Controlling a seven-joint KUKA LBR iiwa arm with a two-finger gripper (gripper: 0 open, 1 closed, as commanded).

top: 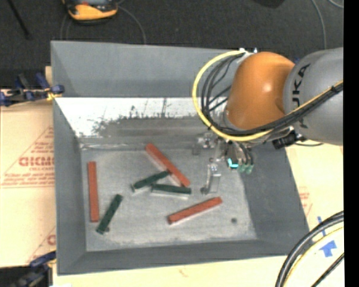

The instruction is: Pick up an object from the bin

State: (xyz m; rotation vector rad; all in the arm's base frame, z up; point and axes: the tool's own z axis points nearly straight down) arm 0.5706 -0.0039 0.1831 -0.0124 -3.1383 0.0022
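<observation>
The pincer [210,183] hangs low over the bin [67,178] floor, and I cannot tell whether it is open or closed; nothing shows in its grip. Just below it lies a slanted red stick [195,210]. Just to its left, the dark green stick [171,189] ends, close below a second green stick [149,181] and the lower end of a longer red stick [167,165]. Well to its left lie an upright red stick [93,191] and a lone green stick [109,213].

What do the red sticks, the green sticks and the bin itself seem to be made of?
Red sticks: flat, matte, even colour, probably painted wood or plastic. Green sticks: same look, darker. Bin: grey sheet metal, dull, scuffed on its far wall.
</observation>
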